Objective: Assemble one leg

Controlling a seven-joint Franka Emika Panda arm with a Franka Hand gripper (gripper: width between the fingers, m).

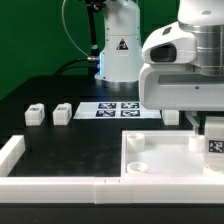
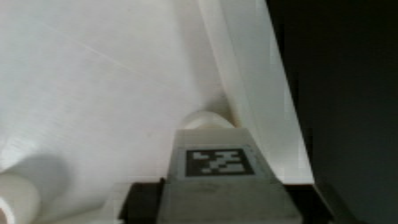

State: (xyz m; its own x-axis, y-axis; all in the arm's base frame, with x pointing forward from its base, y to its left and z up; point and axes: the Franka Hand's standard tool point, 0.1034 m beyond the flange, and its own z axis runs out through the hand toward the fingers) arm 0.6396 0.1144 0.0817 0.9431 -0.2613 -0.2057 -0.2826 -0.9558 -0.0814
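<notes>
Exterior and wrist views, leg held at the tray's corner. The gripper (image 1: 212,132) pinches 1 leg (image 1: 214,147) from 2 sides. In the wrist view the leg (image 2: 217,160) shows its tag face between the dark fingers (image 2: 153,200), its end at the round socket beside the wall (image 2: 249,70). The leg is over the tray (image 1: 160,172) at the corner on the exterior view's right. Whether its end already touches the floor cannot be told, and the socket meant for it is partly hidden beneath it. Another socket (image 2: 15,198) is near the frame edge.

Likely faults:
- The leg stands just beside the wall, so a small sideways error could set it on the wall's foot and tip it.
- A tilted leg would probably jam or seat crooked in its socket.
- Pressing down off-centre could make the smooth plastic slide in the grip.
- The tray might shift on the table.

2 spare legs (image 1: 36,113) (image 1: 62,112) lie close together, left of the marker board (image 1: 118,110).
</notes>
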